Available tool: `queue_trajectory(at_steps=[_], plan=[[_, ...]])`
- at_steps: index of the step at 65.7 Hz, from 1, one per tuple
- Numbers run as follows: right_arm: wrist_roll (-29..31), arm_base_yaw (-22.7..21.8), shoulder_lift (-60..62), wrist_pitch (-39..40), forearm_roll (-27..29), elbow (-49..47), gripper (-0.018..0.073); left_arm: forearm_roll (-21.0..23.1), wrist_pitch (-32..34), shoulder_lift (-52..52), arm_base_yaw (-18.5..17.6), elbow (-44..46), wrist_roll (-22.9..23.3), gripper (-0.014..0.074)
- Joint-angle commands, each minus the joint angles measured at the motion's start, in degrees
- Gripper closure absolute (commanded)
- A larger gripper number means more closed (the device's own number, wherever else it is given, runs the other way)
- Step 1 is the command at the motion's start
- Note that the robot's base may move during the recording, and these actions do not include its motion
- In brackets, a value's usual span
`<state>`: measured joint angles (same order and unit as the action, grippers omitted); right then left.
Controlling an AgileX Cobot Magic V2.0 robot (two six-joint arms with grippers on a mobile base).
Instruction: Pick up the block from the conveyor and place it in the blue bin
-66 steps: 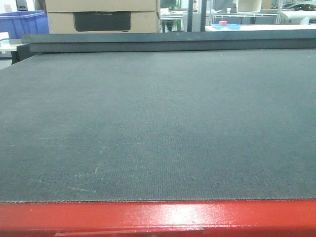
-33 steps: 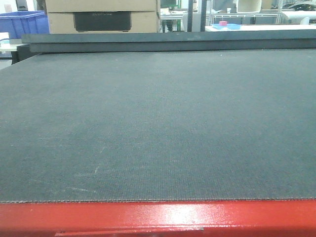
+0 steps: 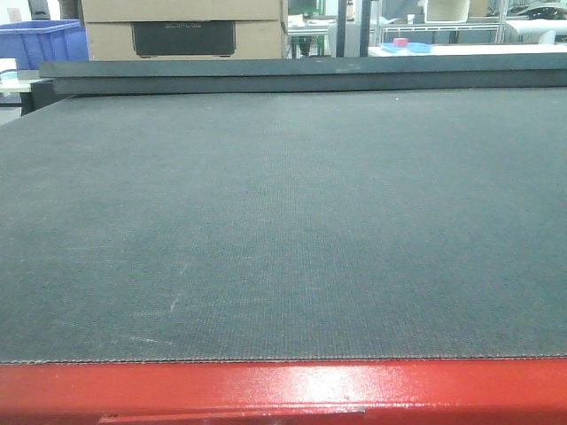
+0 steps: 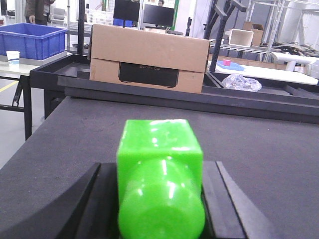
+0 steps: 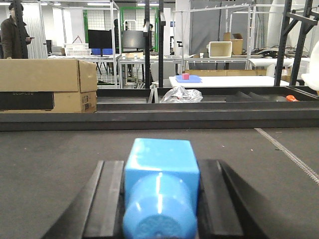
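Within left tool (image 4: 157, 167), green piece (image 4: 159, 189), within right tool (image 5: 162, 162), blue piece (image 5: 160, 184)

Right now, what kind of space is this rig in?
Likely a robotics lab or workshop floor: a conveyor on a red frame, with metal racks, monitors and a blue bin behind it.

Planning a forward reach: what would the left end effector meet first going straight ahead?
Bare conveyor ahead, then likely the dark raised ledge at its far end, just before the cardboard box; depth is unclear.
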<state>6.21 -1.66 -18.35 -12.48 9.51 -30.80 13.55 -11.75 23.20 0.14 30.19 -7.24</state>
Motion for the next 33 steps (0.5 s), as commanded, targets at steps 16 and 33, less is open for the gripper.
queue_trajectory(at_steps=[16, 33], plan=[[0.4, 0.1, 0.3, 1.5, -0.5, 0.1, 0.0721, 0.3, 1.2, -0.3, 0.2, 0.0, 0.3, 0.0707], [0.4, 0.1, 0.3, 1.5, -0.5, 0.1, 0.0721, 0.3, 1.2, -0.3, 0.2, 0.0, 0.3, 0.0707]])
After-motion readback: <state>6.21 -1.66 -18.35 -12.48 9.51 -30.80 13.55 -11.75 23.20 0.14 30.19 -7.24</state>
